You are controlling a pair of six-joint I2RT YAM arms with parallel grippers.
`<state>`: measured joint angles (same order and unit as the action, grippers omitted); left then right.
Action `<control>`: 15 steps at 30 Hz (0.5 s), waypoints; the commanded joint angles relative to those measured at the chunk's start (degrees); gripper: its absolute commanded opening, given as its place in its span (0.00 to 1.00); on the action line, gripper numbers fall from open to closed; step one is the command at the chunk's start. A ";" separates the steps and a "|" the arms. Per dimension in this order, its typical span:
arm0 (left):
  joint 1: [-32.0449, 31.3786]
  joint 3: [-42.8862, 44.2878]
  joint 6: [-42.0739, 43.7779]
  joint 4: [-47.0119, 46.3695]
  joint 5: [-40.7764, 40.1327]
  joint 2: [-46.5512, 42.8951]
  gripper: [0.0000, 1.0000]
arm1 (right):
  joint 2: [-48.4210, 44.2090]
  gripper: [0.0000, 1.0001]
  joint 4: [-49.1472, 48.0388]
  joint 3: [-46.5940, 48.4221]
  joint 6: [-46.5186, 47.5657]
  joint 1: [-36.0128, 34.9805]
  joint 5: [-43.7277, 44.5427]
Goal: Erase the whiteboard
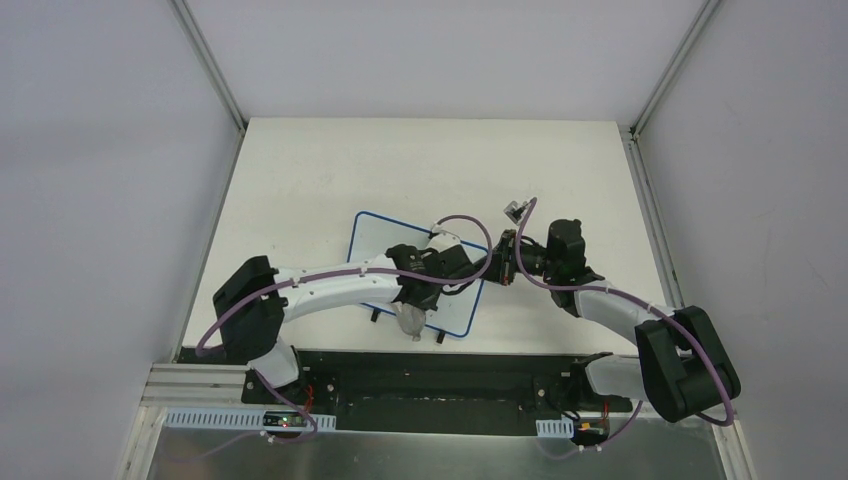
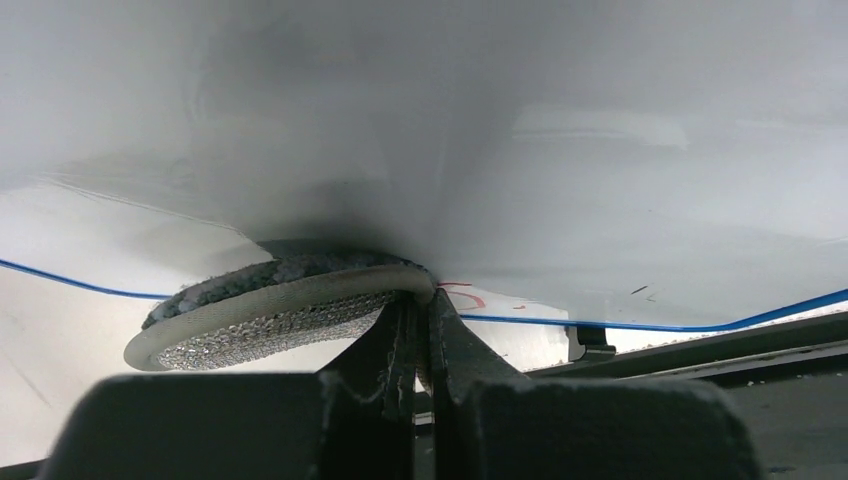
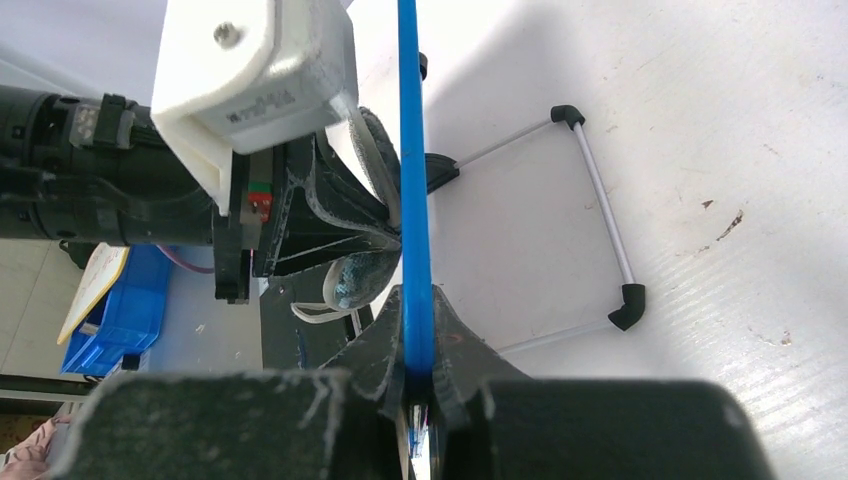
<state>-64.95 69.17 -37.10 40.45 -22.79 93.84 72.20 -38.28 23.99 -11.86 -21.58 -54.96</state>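
Now my left end effector (image 2: 424, 312) clamps the eraser pad (image 2: 265, 312) at lower centre against the whiteboard (image 2: 600, 150); my right end effector (image 3: 418, 345) grips its blue rim (image 3: 410, 150).

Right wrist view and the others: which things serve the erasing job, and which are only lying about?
Job: whiteboard, held at its edge by the right jaws; red marks on it; pad in the left jaws; stand.
Lying about: blue bin, off the table.
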 commanded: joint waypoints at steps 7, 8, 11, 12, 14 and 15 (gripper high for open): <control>17.09 -12.47 -1.63 -9.17 -1.54 -16.02 0.00 | 0.48 0.00 2.25 0.27 5.97 -1.84 -1.59; 18.25 -13.26 -0.67 -9.31 -1.45 -17.38 0.00 | 0.60 0.00 2.25 0.31 5.97 -1.88 -1.64; 19.06 -12.64 1.09 -8.24 -1.74 -18.46 0.00 | 0.93 0.00 2.24 0.36 5.99 -1.85 -1.61; 19.08 -12.28 1.22 -8.16 -0.77 -17.99 0.00 | 0.87 0.00 2.25 0.36 6.05 -1.88 -1.59; 18.94 -12.16 0.97 -9.54 3.21 -16.54 0.00 | 0.76 0.00 2.25 0.31 6.05 -1.95 -1.60; 18.52 -12.32 0.63 -11.41 5.44 -15.72 0.00 | 0.70 0.00 2.24 0.27 6.06 -1.96 -1.59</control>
<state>-45.71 56.53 -37.80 34.44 -20.84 75.94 72.40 -38.59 24.21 -11.70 -22.44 -54.39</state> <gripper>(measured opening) 0.029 0.050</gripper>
